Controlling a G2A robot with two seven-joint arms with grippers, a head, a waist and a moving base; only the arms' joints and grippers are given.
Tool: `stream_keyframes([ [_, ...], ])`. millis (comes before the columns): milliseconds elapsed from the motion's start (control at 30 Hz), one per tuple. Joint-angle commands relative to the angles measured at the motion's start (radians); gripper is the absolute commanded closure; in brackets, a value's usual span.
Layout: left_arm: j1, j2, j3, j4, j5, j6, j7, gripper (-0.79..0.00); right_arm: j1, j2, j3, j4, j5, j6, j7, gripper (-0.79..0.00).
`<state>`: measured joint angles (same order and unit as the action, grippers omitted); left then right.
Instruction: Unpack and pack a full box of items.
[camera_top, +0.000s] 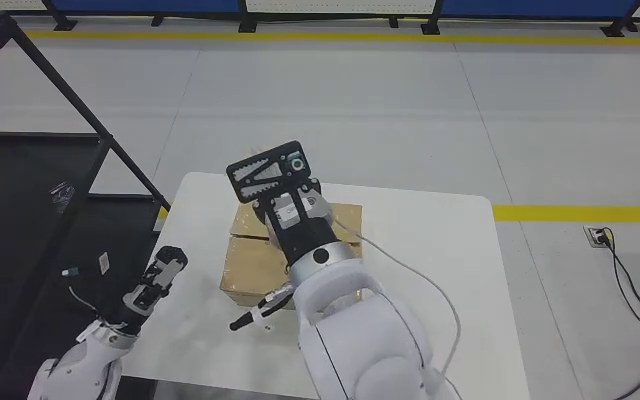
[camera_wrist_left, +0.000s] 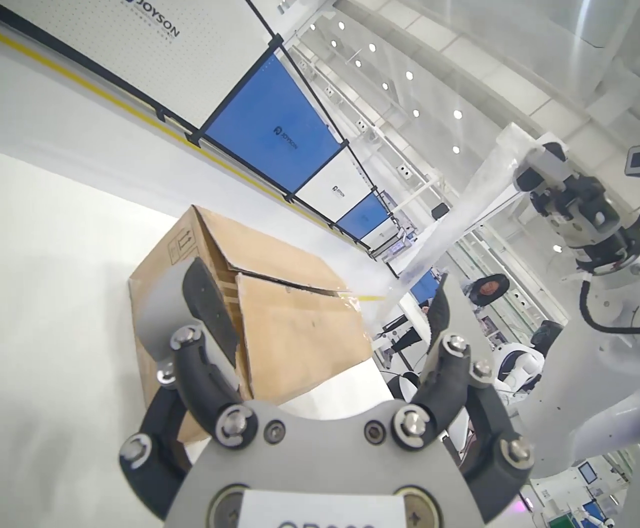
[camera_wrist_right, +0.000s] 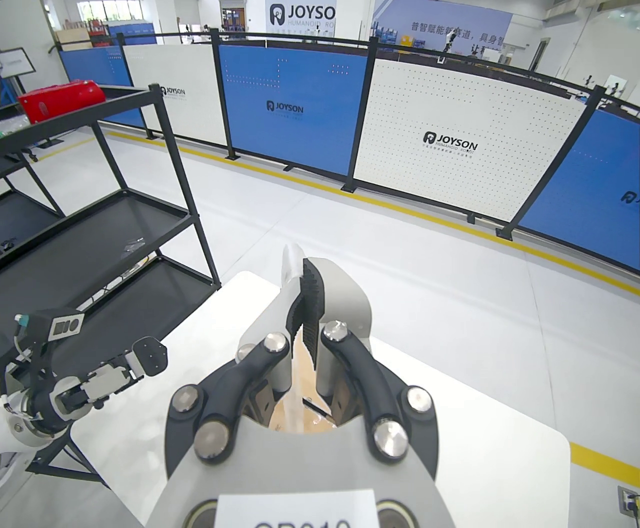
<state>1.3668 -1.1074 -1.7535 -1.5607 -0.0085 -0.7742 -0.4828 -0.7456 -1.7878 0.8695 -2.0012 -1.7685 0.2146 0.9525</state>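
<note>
- Cardboard box (camera_top: 250, 270) on white table (camera_top: 430, 260), left of centre; flaps shut, clear tape strip (camera_wrist_left: 450, 225) stretched up from seam.
- Judgement: pull steadily along seam; brace box if it tips.
- Right gripper (camera_wrist_right: 305, 300) raised above box, pinched on tape.
- Left gripper (camera_wrist_left: 320, 295) low beside box, jaws apart.

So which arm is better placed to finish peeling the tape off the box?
Right. The right pincer is shut on the clear tape strip, raised above the box; the left pincer hangs open beside the box, holding nothing.
</note>
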Motion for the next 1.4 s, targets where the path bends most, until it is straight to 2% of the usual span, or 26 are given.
stream_keyframes([
  [0,0.002,-0.001,0.008,-0.012,-0.005,-0.011,0.011,-0.785,0.021,-0.007,-0.003,-0.009,-0.005,0.005,0.021,0.0],
  [200,0.002,-0.002,0.031,-0.054,-0.019,-0.028,0.029,-0.785,0.072,-0.027,-0.004,-0.015,-0.005,0.02,0.034,0.0],
  [400,0.013,-0.004,0.068,-0.103,-0.033,-0.014,0.039,-0.785,0.108,-0.049,0.01,0.011,0.04,0.06,-0.007,0.0],
  [500,0.017,-0.006,0.096,-0.113,-0.09,0.0,0.032,-0.785,0.133,-0.058,0.013,0.03,0.072,0.053,-0.032,0.0],
  [700,-0.003,0.002,0.113,-0.079,-0.306,0.059,-0.082,-0.785,0.149,-0.071,0.018,0.05,0.131,0.011,-0.106,0.0],
  [1067,-0.047,0.013,0.082,0.004,-0.486,0.157,-0.192,-0.785,0.096,-0.068,0.087,0.112,0.234,-0.148,-0.312,0.0],
  [1167,-0.052,0.016,0.068,0.028,-0.467,0.138,-0.201,-0.785,0.101,-0.07,0.115,0.147,0.292,-0.167,-0.338,0.0],
  [1367,-0.047,0.01,0.086,0.017,-0.341,0.035,-0.127,-0.785,0.125,-0.077,0.133,0.195,0.353,-0.172,-0.368,0.0],
])
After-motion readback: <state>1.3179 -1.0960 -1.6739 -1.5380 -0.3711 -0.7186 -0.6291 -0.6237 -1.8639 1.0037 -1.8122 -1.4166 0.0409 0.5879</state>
